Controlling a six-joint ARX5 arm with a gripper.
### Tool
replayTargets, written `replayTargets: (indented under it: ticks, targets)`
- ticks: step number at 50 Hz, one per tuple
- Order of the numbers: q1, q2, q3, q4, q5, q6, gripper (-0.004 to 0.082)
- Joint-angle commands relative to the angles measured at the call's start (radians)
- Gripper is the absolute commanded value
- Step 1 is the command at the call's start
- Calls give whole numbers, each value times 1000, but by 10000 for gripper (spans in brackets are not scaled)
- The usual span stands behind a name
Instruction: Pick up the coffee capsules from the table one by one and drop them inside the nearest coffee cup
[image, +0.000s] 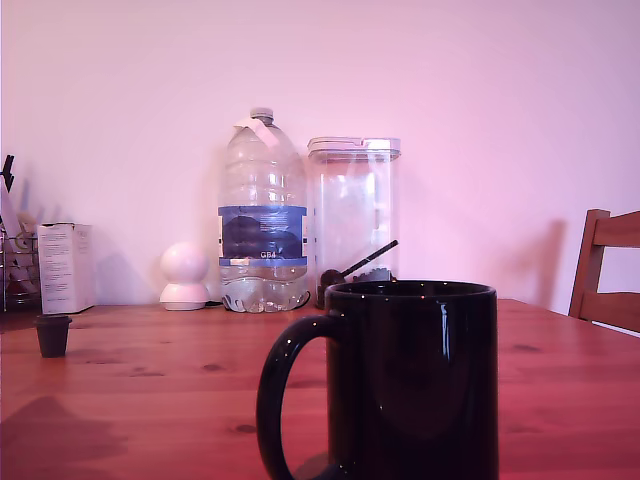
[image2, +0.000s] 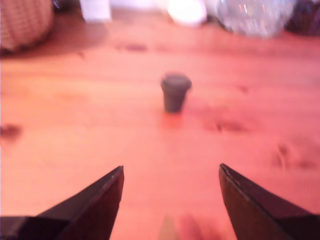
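The coffee capsule (image2: 175, 91) is seen upright on the table (image2: 75, 130), at twelve o'clock from the spread, empty gripper (image2: 171, 172).

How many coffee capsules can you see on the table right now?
1. The coffee capsule stands upright on the table at the exterior view's left, ahead of the open gripper. Others could be hidden behind the mug.

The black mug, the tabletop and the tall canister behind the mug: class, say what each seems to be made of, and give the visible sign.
The mug: probably glazed ceramic; glossy black with sharp light streaks. The tabletop: wood, reddish-brown, showing grain and dark knots. The canister: likely clear plastic, since the wall shows through it; glass cannot be ruled out.
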Motion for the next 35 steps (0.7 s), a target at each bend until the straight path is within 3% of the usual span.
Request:
replayTargets:
  ticks: [1,11,16,22,35]
  targets:
    - [-3,48,-2,46,-5,-3,543]
    - [-3,196,29,186,-6,6,543]
    - [-3,267,58,242,-5,34,543]
    - [-3,344,100,269,-4,68,543]
    - [-3,501,194,322,18,84,535]
